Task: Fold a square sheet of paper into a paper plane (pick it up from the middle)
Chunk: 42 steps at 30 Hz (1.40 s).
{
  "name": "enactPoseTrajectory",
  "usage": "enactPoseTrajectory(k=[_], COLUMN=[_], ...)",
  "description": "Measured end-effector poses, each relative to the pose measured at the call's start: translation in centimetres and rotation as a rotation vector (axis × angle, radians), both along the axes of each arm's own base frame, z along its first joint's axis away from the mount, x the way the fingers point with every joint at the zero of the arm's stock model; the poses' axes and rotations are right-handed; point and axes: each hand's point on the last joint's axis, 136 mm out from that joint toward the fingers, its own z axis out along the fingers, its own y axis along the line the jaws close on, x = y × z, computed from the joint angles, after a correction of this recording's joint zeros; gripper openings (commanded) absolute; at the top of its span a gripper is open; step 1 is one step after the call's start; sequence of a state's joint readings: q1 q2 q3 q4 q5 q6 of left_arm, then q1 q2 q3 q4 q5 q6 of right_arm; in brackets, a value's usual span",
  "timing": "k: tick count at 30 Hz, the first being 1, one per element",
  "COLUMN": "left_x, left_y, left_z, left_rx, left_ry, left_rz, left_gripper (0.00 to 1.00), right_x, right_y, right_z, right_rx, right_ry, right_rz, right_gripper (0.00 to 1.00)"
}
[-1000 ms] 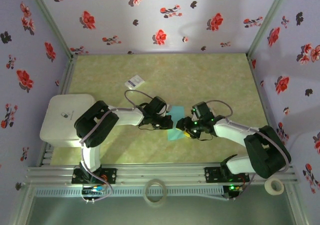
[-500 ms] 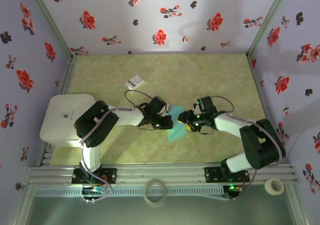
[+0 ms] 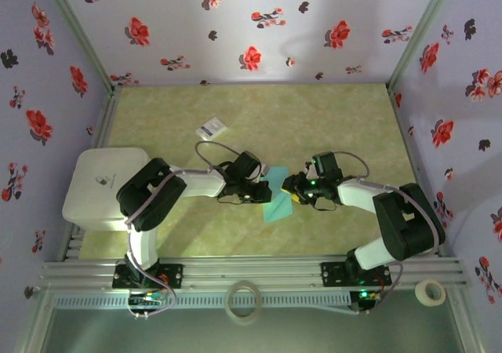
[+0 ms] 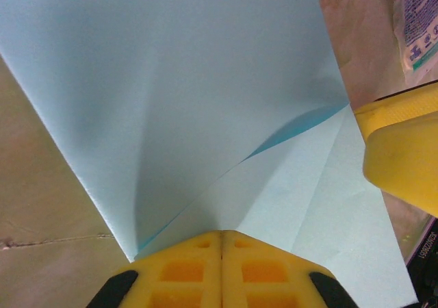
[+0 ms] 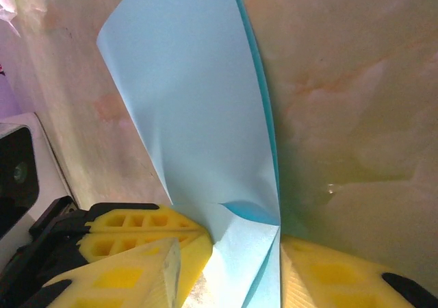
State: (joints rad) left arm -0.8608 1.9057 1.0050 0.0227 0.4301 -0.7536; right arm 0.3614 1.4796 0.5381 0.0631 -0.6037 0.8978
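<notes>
While a fold is being formed, the surface (image 3: 337,118) carries the sheet (image 3: 276,209) near its middle, partly raised off it. Left claw (image 4: 221,234) is clenched on the sheet at a crease, judged to be anchoring it. Right claw (image 5: 233,270) straddles the sheet's other edge, jaws apart, not yet pinching.

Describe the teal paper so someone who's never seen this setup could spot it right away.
Find the greenish marbled table inside the flowered walls, then look at its near middle. The square sheet of paper sits there between the left end effector and the right end effector. It is plain teal and larger than the small white card farther back.
</notes>
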Motion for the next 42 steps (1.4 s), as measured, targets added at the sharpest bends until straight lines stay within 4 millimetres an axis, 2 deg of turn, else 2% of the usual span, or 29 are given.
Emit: enactPoseTrajectory(k=[10,14,17,21,27,31,34,38,42], left_x=[0.0,0.0,0.0,0.1,0.7,1.1,1.6,2.1,2.6], left_y=[0.0,0.0,0.0,0.0,0.7,3.0,5.0,7.7,10.9], left_z=[0.0,0.0,0.3,1.8,5.2,7.7,9.8,12.6,14.0], left_rx=[0.000,-0.001,-0.006,-0.028,-0.064,-0.055,-0.045,-0.035,0.020], left_ry=[0.002,0.002,-0.003,-0.028,-0.120,-0.229,-0.326,-0.452,-0.555], left_rz=[0.003,0.003,0.003,0.006,0.037,0.104,0.159,0.230,0.303], left_gripper=[0.08,0.12,0.15,0.18,0.20,0.23,0.28,0.36,0.49], right_x=[-0.2,0.1,0.2,0.2,0.2,0.0,0.3,0.7,0.7], right_y=[0.0,0.1,0.2,0.3,0.4,0.0,0.0,0.2,0.0], right_z=[-0.9,-0.8,-0.6,-0.5,0.4,2.0,4.2,7.2,8.6], right_rx=[0.015,0.028,0.036,0.043,0.054,0.030,-0.017,-0.086,-0.196], right_ry=[0.001,-0.009,-0.017,-0.021,-0.043,-0.083,-0.155,-0.259,-0.308], right_rz=[0.004,0.005,0.008,0.012,0.021,0.029,0.048,0.094,0.135], right_gripper=[0.24,0.16,0.13,0.06,0.04,0.04,0.04,0.04,0.05])
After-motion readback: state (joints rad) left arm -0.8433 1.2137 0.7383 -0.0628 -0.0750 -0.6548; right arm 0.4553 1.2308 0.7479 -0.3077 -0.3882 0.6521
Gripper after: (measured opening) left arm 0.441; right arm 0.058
